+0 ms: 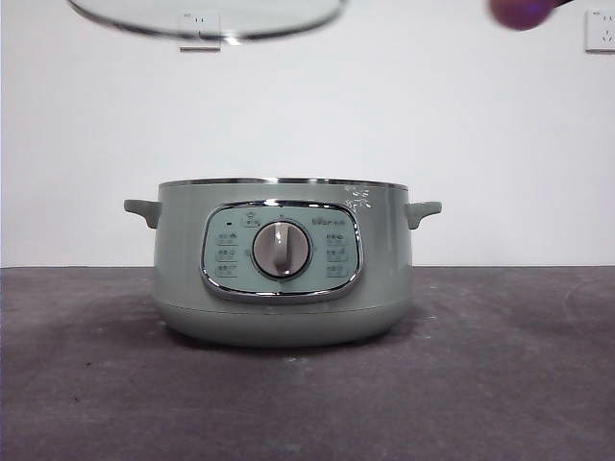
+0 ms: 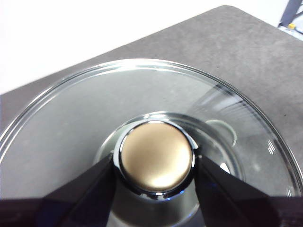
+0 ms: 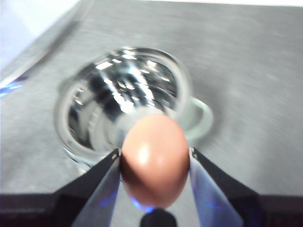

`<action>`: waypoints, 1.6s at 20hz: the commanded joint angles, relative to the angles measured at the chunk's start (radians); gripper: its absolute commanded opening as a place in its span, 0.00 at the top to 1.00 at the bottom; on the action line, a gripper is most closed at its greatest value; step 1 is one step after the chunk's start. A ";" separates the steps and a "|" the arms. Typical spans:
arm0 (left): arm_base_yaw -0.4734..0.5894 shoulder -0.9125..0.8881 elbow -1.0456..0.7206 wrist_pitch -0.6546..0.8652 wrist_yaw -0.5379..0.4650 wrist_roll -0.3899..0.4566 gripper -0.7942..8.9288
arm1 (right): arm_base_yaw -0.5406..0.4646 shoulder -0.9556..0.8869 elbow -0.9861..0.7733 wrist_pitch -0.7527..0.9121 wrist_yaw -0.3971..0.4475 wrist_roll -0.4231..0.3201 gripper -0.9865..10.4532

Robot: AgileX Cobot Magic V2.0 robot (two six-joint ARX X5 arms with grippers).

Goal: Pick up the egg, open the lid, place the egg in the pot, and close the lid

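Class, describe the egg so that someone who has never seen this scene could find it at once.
Start at the big sage-green pot, open on the dark table. The right gripper hangs high off to the side of it, shut on the egg. It is the only small, smooth, reddish-brown oval; the lid is clear glass.

The pot [image 1: 283, 264] carries small icons and a short mark on its control panel [image 1: 281, 252], all too small and blurred to read.
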 commanded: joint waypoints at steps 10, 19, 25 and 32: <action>0.002 -0.338 0.021 -0.251 -0.063 0.019 0.93 | 0.269 0.745 0.488 0.127 0.123 -0.081 0.93; 0.002 -0.365 0.021 -0.296 -0.062 0.018 0.93 | 0.307 1.074 0.599 0.146 0.242 -0.152 0.93; 0.002 -0.365 0.021 -0.296 -0.062 0.019 0.93 | 0.312 1.108 0.599 0.088 0.243 -0.175 0.92; 0.002 -0.343 0.021 -0.291 -0.061 0.019 0.93 | 0.311 0.990 0.601 0.085 0.244 -0.168 0.52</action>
